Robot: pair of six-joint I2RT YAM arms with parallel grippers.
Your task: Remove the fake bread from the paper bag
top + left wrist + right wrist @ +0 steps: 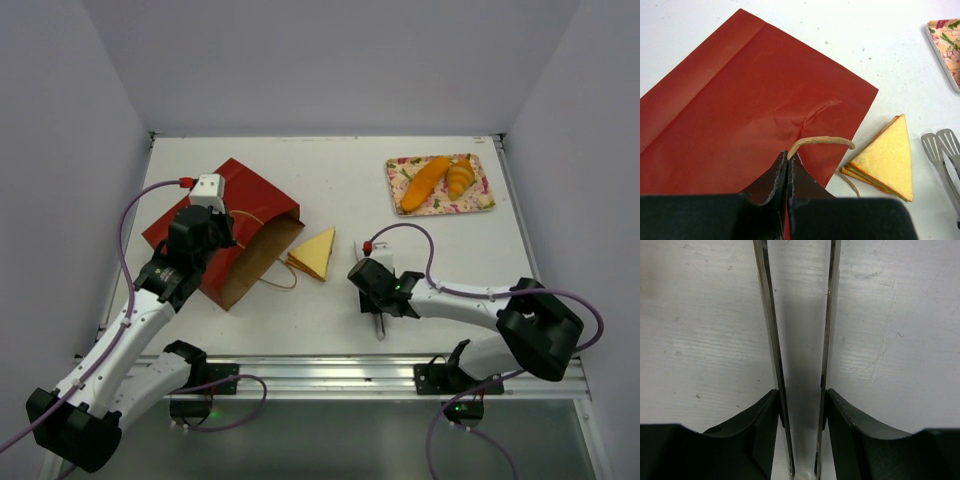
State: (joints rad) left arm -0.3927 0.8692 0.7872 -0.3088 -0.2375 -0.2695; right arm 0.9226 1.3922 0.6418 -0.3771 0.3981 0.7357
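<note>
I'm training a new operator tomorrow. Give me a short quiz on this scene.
1. True or false: the sandwich lies inside the paper bag.
2. What does the right gripper hold? A tongs, B a spoon, C a knife.
3. Fill in: the flowered tray carries ___ breads.
Key: 1 false, it lies on the table beside the bag's mouth; 2 A; 3 two.
</note>
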